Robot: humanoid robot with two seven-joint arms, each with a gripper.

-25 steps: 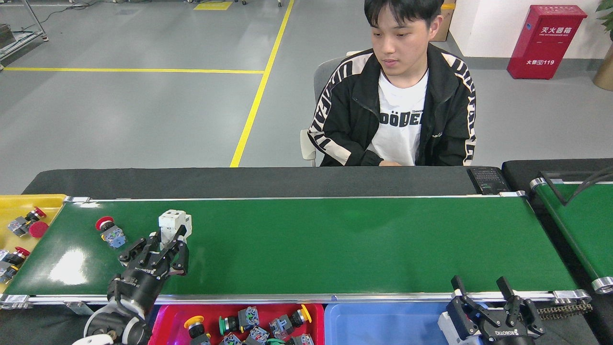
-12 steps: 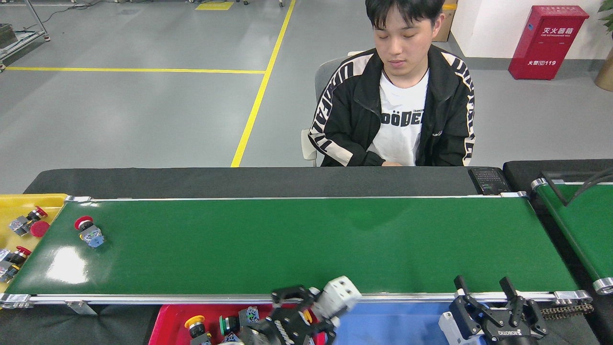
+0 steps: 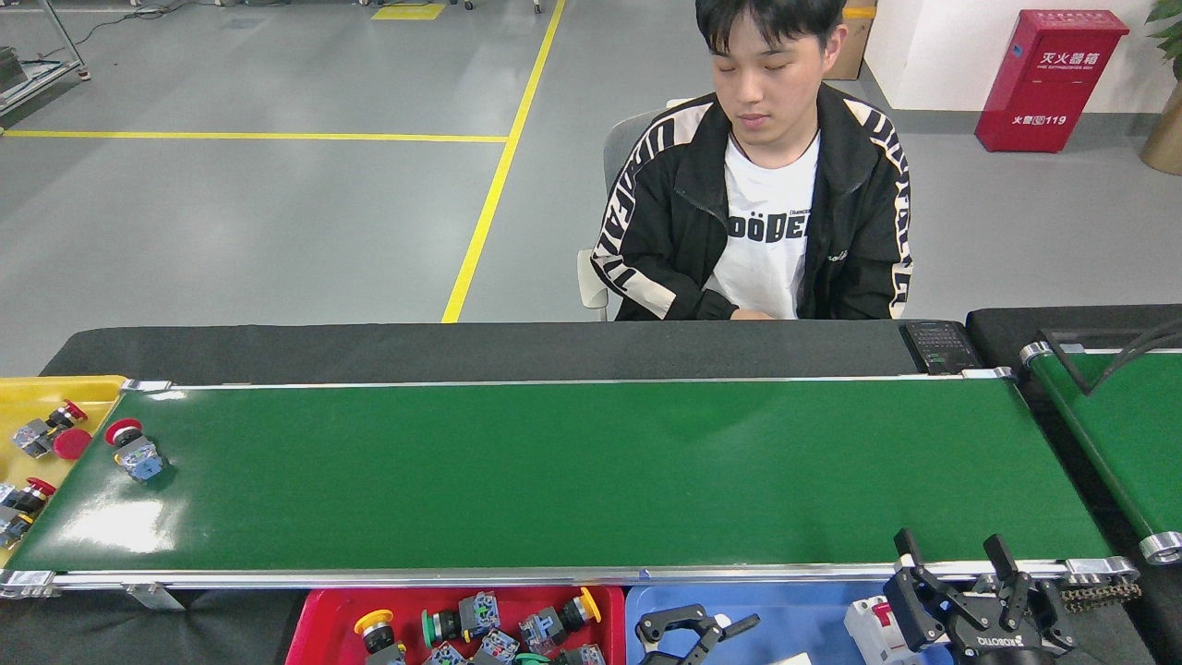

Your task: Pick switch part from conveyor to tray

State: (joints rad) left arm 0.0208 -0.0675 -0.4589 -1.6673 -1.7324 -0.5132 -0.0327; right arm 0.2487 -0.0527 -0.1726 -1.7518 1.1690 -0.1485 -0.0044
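The conveyor [image 3: 600,480] is a wide glossy green belt across the middle of the head view. One switch part [image 3: 134,451], red-capped with a grey-blue body, lies on it at the far left end. My left gripper [image 3: 697,630] is low over the blue tray [image 3: 803,614] in front of the belt, open with nothing between its fingers. A white sliver [image 3: 790,659] shows beside it at the bottom edge. My right gripper [image 3: 951,552] stands open at the belt's front rail on the right. Just left of it, a white part [image 3: 866,630] with a red bit lies in the blue tray.
A red tray [image 3: 314,628] left of the blue one holds several switch parts. A yellow tray [image 3: 55,388] with a few red-capped parts sits at the belt's left end. A seated person [image 3: 766,212] faces the near side. A narrower green belt [image 3: 1122,434] runs at the right.
My left gripper carried a white part off the belt to the blue tray and now stands open without it. The red-capped part has ridden left along the belt. My right gripper shifted slightly right.
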